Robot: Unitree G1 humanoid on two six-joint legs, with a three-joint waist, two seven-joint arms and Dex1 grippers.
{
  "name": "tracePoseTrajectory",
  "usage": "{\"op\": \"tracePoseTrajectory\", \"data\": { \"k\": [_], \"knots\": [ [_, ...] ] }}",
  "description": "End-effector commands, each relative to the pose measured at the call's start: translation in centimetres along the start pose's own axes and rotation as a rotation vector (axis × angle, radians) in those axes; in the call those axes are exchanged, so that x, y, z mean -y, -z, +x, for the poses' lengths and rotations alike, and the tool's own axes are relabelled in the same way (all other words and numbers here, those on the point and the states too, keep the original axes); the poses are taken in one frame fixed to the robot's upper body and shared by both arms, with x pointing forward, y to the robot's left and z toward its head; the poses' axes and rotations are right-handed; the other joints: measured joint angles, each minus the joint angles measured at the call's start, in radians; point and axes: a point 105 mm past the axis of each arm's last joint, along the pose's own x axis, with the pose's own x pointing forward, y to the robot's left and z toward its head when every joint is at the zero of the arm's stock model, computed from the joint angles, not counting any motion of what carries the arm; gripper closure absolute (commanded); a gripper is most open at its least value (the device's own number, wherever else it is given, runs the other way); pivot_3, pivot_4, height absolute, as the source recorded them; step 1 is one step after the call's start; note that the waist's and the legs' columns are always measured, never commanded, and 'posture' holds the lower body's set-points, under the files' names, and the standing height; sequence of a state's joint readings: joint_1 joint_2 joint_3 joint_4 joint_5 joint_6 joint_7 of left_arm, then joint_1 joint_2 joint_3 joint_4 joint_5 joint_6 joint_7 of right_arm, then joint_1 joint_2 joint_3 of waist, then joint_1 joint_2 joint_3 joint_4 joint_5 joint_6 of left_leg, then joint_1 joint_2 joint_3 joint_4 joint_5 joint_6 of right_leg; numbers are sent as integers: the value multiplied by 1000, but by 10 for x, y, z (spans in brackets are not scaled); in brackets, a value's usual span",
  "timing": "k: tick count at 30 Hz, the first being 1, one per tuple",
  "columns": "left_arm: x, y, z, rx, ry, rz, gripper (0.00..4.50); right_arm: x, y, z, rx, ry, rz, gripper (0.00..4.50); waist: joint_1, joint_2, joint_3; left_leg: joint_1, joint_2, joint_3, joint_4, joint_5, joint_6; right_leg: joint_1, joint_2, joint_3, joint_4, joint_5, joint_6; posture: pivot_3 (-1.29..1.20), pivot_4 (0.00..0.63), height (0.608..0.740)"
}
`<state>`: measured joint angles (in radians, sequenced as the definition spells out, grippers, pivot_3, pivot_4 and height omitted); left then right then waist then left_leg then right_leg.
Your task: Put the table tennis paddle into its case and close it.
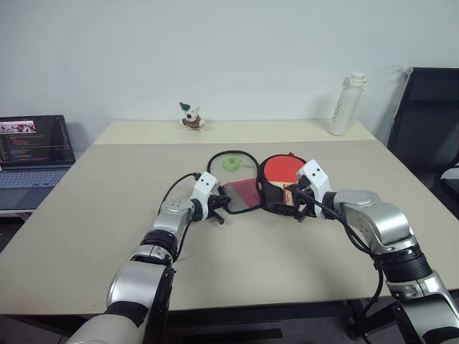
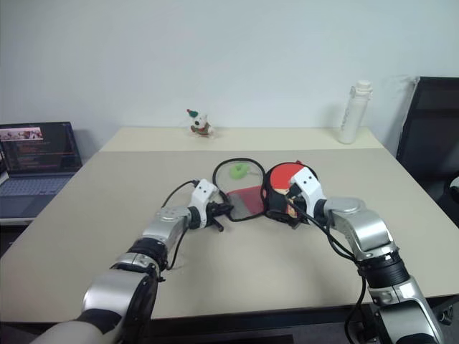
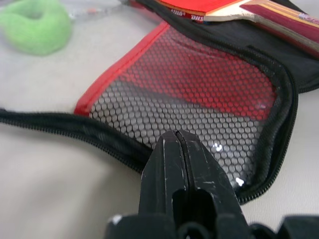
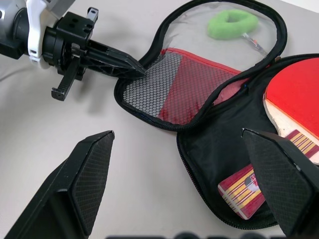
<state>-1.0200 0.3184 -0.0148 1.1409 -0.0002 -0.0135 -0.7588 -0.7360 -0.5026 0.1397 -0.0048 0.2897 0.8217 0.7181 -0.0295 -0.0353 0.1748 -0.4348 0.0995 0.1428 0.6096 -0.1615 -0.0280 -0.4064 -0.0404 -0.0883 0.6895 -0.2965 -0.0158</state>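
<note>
1. We see the case (image 4: 199,99) lying unzipped and spread flat near the middle of the beige table (image 1: 93,208), its 2 halves side by side.
2. The half on our left has the red panel with the black mesh pocket (image 3: 199,94) facing up, and a black zipper runs along its rim.
3. The table tennis paddle (image 4: 294,94) rests in the black half on our right, red rubber face up, with its striped handle (image 4: 244,191) pointing toward us and lying inside the zipper line.
4. A green zipper tag (image 4: 232,24) lies on the pale lining at the far end of the mesh half.
5. Our left gripper (image 4: 137,68) is clenched, its 2 black fingers pressed together with nothing between them; the tip sits at the near edge of the mesh half, right by the zipper.
6. Our right gripper (image 4: 182,184) is spread wide and holds nothing; it hovers above the near end of the black half, with one finger over bare table and the other over the handle end.
7. Along the far edge of the table stand a small toy figure (image 1: 190,116) and a white bottle (image 1: 347,104).
8. A laptop (image 1: 32,150) sits open beyond the left edge, and a black chair (image 1: 427,122) stands at the right.
</note>
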Motion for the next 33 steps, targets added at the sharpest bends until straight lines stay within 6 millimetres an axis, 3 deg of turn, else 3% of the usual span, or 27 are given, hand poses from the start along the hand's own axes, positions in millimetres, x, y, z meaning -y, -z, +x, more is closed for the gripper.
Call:
{"op": "tracePoseTrajectory", "data": {
  "k": [1, 10, 18, 24, 33],
  "knots": [
    [-19, -5, -9, -21, -86, 73, 4490, 3, -8, -9, 28, 19, -29, 0, -1, 0, 0, 0, 0, 0, 0, 0, 0, 0, 0, 0, 0, 0, 0, 0, 150, 740],
    [-32, 11, -19, -65, -160, 41, 4490, -3, -6, -14, 23, -13, -22, 0, 1, 0, 0, 0, 0, 0, 1, 0, 0, 0, 0, 0, 1, 0, 0, 0, 150, 740],
    [-16, 13, 0, -21, -181, -99, 4490, -12, -9, -17, 36, -53, -22, 0, 2, 0, 0, 0, 0, -2, 2, 0, 1, 1, 0, -1, 2, 0, 0, 0, 150, 740],
    [5, -2, 22, 27, -158, -189, 4490, -9, -7, -24, 25, -24, -18, 0, 21, -1, -1, 0, -1, -4, 4, -1, 2, 2, -1, -2, 5, 0, 0, 0, 150, 740],
    [19, -62, 35, 183, -49, -176, 4490, -7, -1, -31, 17, 11, 3, 0, 27, -1, 0, 0, -1, -4, 4, 0, 1, 1, -1, -2, 5, 0, 0, 0, 150, 740]
  ]
}}
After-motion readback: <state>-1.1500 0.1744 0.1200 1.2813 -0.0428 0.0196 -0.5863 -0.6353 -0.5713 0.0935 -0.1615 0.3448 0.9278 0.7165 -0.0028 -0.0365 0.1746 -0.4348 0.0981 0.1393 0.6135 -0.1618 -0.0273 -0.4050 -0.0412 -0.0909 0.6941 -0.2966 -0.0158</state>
